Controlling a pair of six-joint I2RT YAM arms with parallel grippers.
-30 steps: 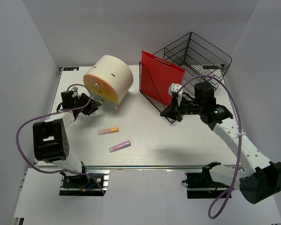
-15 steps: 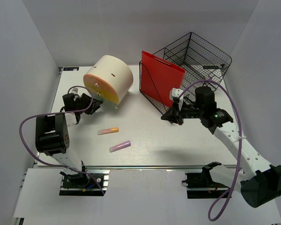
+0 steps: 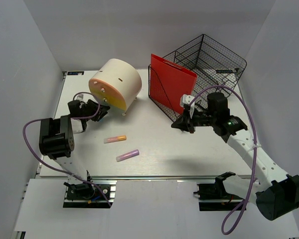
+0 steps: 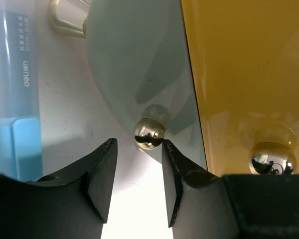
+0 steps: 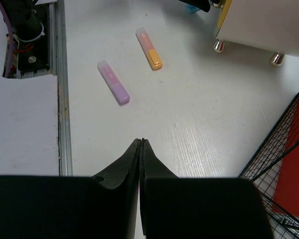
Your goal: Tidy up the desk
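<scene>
The white desk carries an orange highlighter and a purple highlighter near its middle. A cream round organizer with a yellow face lies at the back left. My left gripper is at its lower left corner. In the left wrist view it is open, and a gold ball knob sits just past the fingertips, not clamped. A blue highlighter lies to the left of the jaws. My right gripper hovers shut and empty over bare desk.
A wire file holder with a red folder and a black wire basket stand at the back right, close to my right arm. A metal rail runs along the near edge. Gold feet stick out under the organizer.
My right gripper has stayed almost still by the wire holder. My left arm has swung its elbow in, and its jaws have opened slightly by the organizer.
</scene>
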